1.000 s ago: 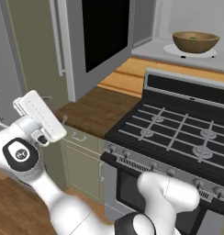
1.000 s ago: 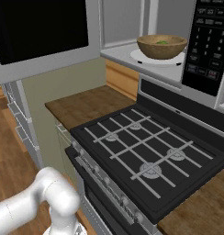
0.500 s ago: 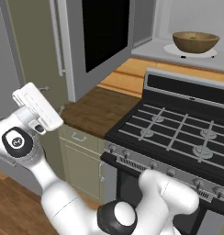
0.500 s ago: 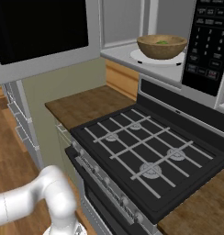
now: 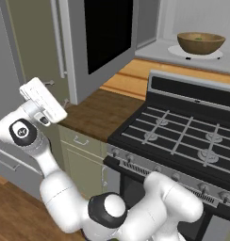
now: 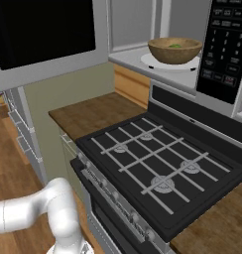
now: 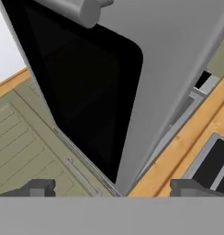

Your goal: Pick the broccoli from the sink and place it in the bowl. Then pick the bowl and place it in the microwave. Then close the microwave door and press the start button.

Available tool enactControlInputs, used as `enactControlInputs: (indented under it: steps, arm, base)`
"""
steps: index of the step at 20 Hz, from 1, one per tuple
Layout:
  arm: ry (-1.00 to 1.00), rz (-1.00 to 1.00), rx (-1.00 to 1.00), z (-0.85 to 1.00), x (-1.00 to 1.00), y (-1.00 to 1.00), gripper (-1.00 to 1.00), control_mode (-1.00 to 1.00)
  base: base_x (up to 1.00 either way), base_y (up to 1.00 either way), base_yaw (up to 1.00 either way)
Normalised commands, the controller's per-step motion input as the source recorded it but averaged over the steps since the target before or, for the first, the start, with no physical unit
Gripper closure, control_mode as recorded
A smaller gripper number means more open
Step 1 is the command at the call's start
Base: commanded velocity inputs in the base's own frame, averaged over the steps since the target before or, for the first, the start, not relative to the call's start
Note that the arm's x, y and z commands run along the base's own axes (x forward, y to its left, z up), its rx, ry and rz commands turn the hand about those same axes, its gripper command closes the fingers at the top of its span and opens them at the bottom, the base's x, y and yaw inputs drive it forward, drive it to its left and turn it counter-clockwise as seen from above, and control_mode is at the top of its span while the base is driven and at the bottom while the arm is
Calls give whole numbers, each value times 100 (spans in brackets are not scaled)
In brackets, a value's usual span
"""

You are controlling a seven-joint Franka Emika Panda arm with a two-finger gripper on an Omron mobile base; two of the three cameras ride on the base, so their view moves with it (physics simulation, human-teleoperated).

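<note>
1. Bowl [image 5: 201, 42] sits on the white turntable [image 5: 194, 52] inside the microwave [image 6: 227, 49], at 1 o'clock in the left base view. A touch of green, the broccoli [image 6: 175, 45], shows inside the bowl in the right base view.
2. Judgement: loading looks done; the step in hand is closing the microwave door [image 5: 100, 44].
3. Door stands swung wide open, its black glass toward the hand camera. In the hand view the panel [image 7: 100, 87] lies straight ahead, from 10 to 1 o'clock, its long edge running on a slant.
4. Key relation: the door lies just ahead of the fingers [image 7: 38, 188], between them and the microwave cavity. A push along the viewing direction should swing it shut.
5. Fingers stand wide apart, holding nothing; gripper [image 7: 111, 189] not touching the door, as far as can be told.
6. Arm pose: hand [image 5: 41, 101] raised at 9 o'clock in the left base view, beside the wooden table [image 5: 98, 113], left of the stove [image 5: 183, 141].
</note>
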Motion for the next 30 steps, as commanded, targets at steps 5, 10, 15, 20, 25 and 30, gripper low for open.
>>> enactControlInputs:
  steps: [5,10,15,20,25,30]
  arm:
    - [-13,6,1,-9,45,-37,-100,-100]
    - [-6,13,5,15,0,-80,-100,-100]
    - [-8,15,5,11,0,-93,-100,-100]
    - [-13,14,3,8,0,-92,-100,-100]
    - [-19,15,2,11,0,-84,-100,-100]
    - [-19,8,4,25,-6,-80,-100,-100]
  base:
    - [0,0,0]
    - [0,0,0]
    - [0,0,0]
    - [0,0,0]
    - [0,0,0]
    - [0,0,0]
